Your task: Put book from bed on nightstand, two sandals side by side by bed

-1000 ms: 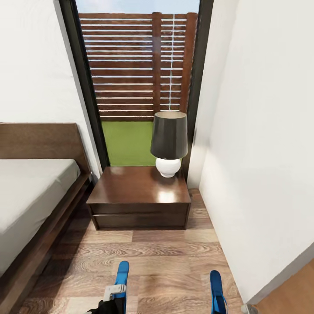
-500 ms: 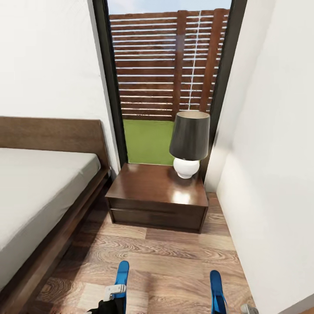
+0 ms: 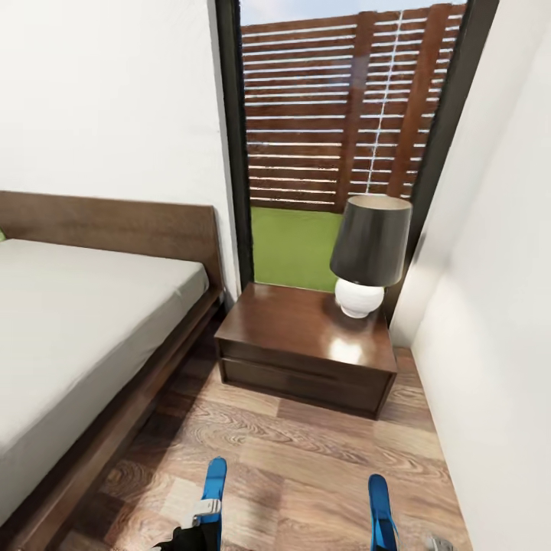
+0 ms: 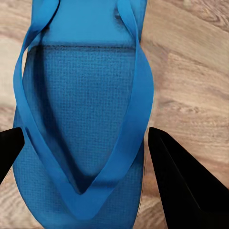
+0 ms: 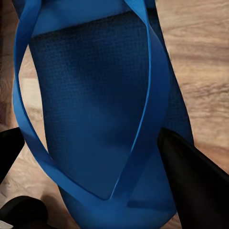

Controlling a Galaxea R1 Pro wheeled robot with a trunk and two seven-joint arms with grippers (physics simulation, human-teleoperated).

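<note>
Each hand holds one bright blue sandal. In the head view the left sandal [image 3: 215, 493] and the right sandal [image 3: 381, 509] stand edge-on at the lower edge, above the wooden floor. My left gripper [image 4: 86, 143] is shut on its sandal [image 4: 86, 86], with a dark finger on each side. My right gripper [image 5: 93, 143] is shut the same way on the other sandal [image 5: 95, 95]. The bed [image 3: 69, 321] lies at the left, its off-white mattress bare in the part I see. The nightstand [image 3: 298, 329] stands ahead beside it. The book is out of view.
A lamp [image 3: 370, 252] with a dark shade and white base stands on the nightstand's right rear corner. A tall glass door [image 3: 344, 138] behind it shows grass and a slatted fence. A white wall [image 3: 497, 344] closes the right side. Wooden floor [image 3: 306, 459] lies between me and the nightstand.
The whole view has swung left: the nightstand and lamp have slid right in the picture and more of the bed shows. Both sandals keep their place in my grippers.
</note>
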